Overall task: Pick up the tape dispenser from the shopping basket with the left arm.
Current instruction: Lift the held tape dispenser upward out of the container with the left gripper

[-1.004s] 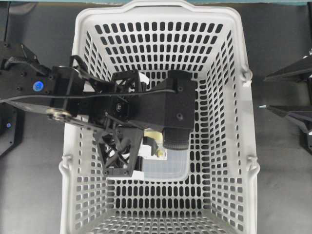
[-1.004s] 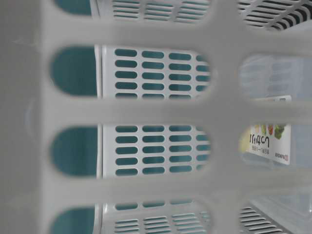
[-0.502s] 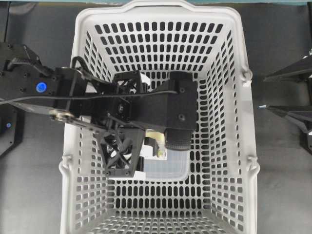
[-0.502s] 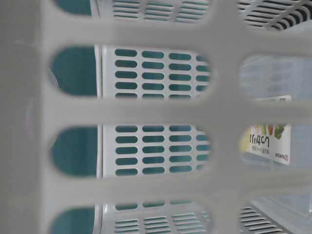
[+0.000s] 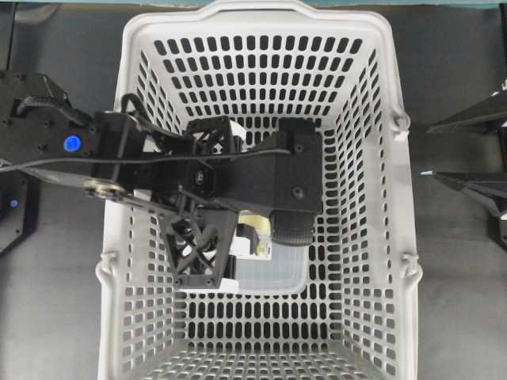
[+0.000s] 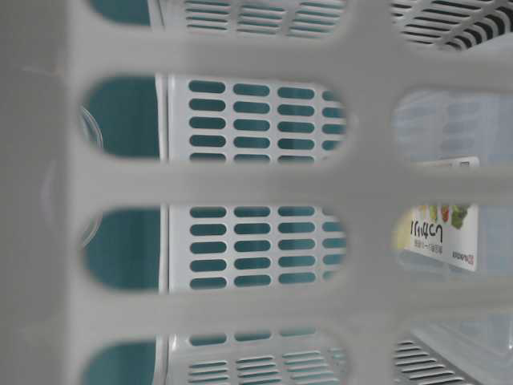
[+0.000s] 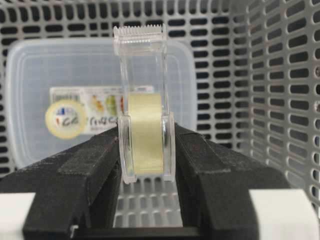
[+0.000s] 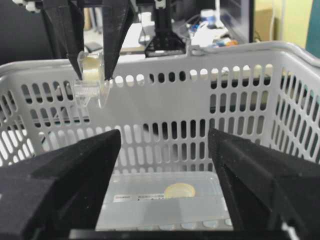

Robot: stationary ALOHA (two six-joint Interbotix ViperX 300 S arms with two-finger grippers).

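Observation:
My left gripper is shut on the tape dispenser, a small clear piece with a pale yellow roll. One black pad presses on each of its sides. The dispenser hangs above the floor of the light-grey shopping basket. In the right wrist view the left gripper holds the dispenser near rim height of the basket. From overhead the dispenser peeks out under the left wrist, inside the basket. My right gripper is open and empty outside the basket's right side.
A translucent rectangular food container with a printed label lies on the basket floor under the dispenser. It also shows overhead, in the right wrist view and in the table-level view. The slotted basket walls enclose the left gripper.
The left arm has shifted slightly to the right with the dispenser still gripped. A faint clear curved edge has come into view at the left of the table-level view. The right arm has not moved.

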